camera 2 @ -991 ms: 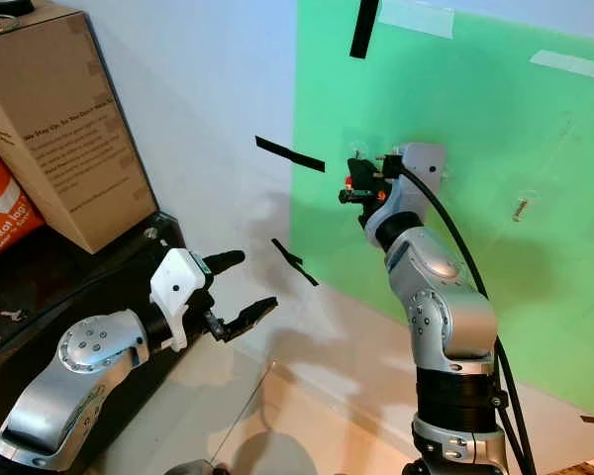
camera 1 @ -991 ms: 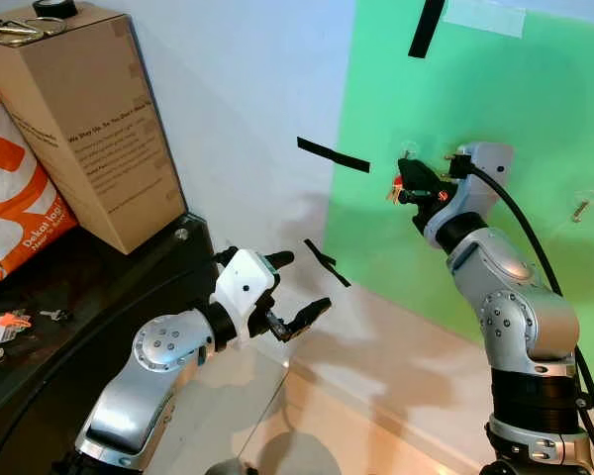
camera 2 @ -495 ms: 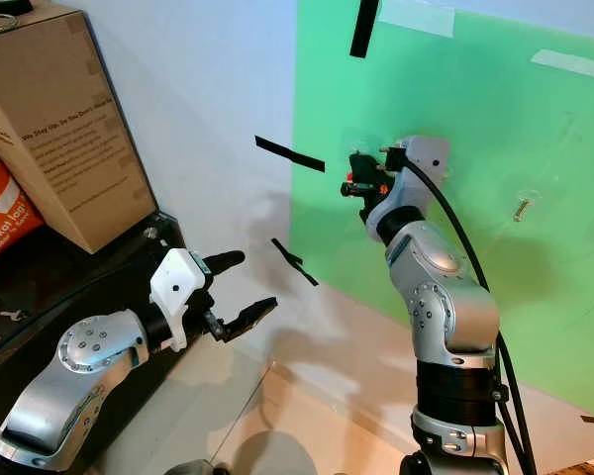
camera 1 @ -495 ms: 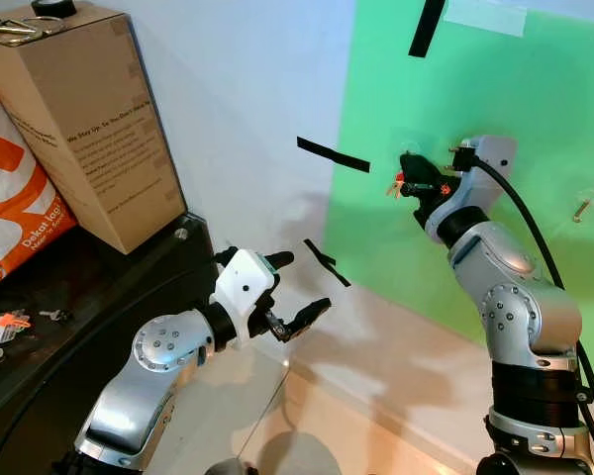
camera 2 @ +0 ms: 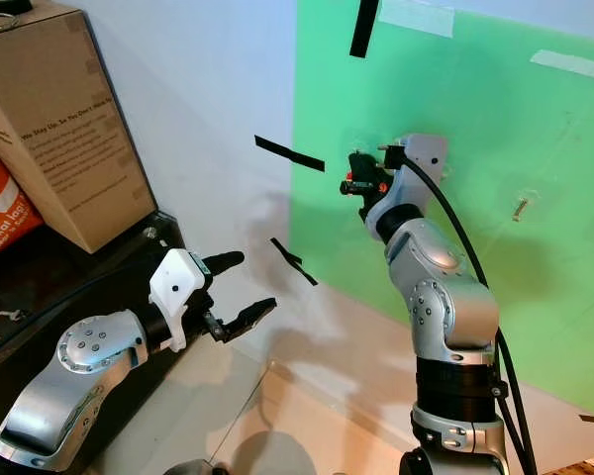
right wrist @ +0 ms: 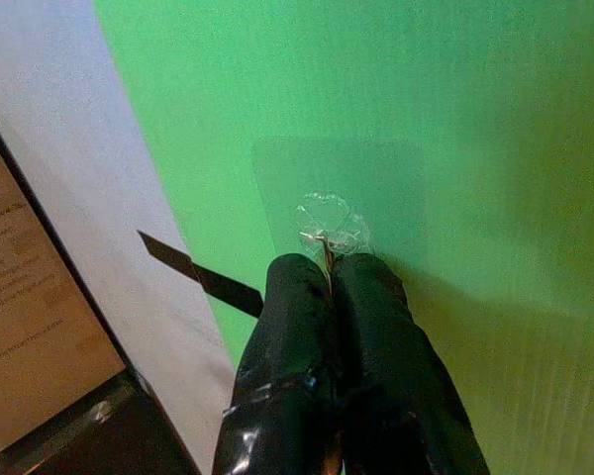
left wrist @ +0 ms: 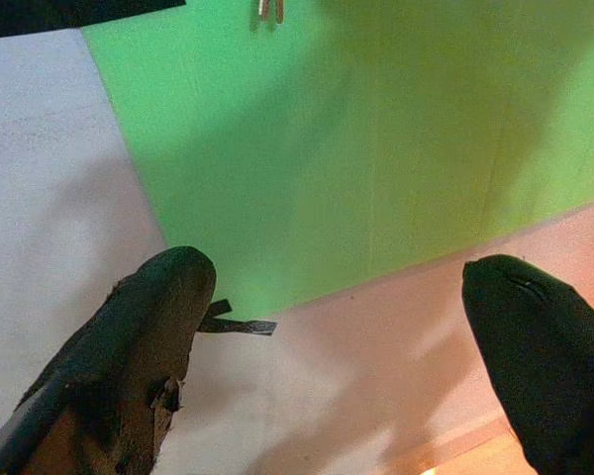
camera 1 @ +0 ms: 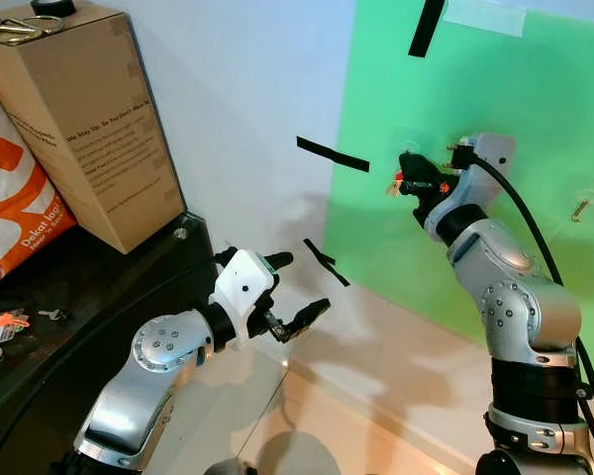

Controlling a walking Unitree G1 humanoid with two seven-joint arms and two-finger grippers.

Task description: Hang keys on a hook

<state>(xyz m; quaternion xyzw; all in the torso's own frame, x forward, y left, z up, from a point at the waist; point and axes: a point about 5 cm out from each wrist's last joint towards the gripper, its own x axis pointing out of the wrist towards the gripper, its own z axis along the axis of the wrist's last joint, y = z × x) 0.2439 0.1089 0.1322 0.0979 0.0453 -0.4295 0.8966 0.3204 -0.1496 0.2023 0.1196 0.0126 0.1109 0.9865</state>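
Green wall panel (camera 1: 495, 109) carries the target: a small clear adhesive hook (right wrist: 327, 226), upper-middle of the panel near its left edge. A second small brass-coloured hook (camera 1: 580, 209) sits further along the panel toward its right edge, unused.

Silver right arm is raised, right pincer (camera 1: 408, 176) up at the clear hook. In the right wrist view the black fingers (right wrist: 299, 327) are pressed together with a thin metal piece pinched between the tips, right against the hook's clear base. Head views show a small bunch of keys with a red tag (camera 1: 397, 184) at the pincer tip, just beside the hook.

Progress: late stage by my read. Keys are carried and presented at the hook; can't confirm the ring is over the prong. Left: seat the ring, let go, back off. Risk: ring slips past the prong on release.

Left pincer (camera 1: 295, 293) hangs low in front of the dark bench (camera 1: 40, 341), fingers spread wide, holding nothing, touching nothing.
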